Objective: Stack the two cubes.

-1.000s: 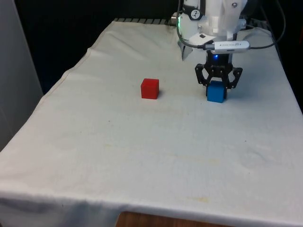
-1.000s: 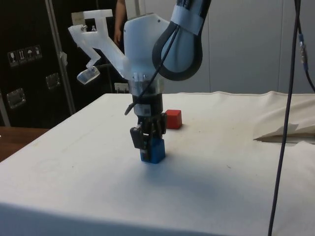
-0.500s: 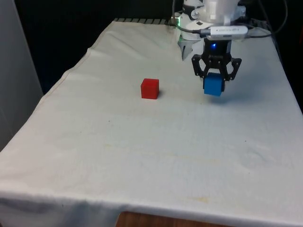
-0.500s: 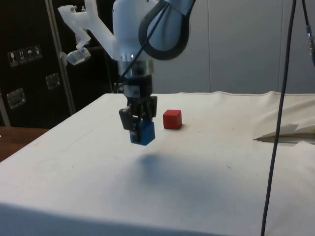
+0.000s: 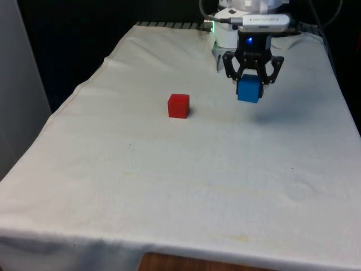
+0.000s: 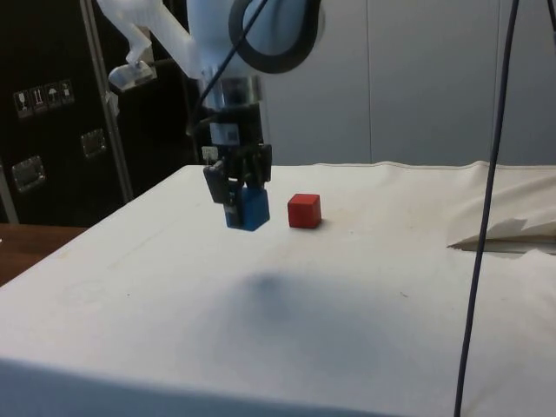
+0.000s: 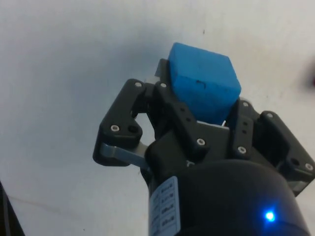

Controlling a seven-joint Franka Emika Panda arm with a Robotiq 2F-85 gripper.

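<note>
Above the white cloth (image 5: 169, 169) we saw our gripper (image 5: 250, 84) clamped on the blue cube (image 5: 249, 89), lifted clear, well apart from the red cube (image 5: 179, 105).

Blue cube (image 5: 249, 90) aloft; red cube (image 5: 179, 105) on cloth.

The cube (image 5: 249, 89) held in the hand (image 5: 251, 72) is a bright blue on every face that shows, with a small dark mark on one, while the hand itself is mostly black, with a white label, silver screws and a blue light, and the arm (image 6: 252, 35) above it is glossy white with a dark grey band at the joint. The other cube (image 5: 179, 105) is a solid red, a shade darker on its shadowed side. The tabletop (image 5: 186, 180) is covered in a plain off-white cloth, unpatterned but for a few faint yellowish stains and a soft grey shadow under the blue cube.
</note>
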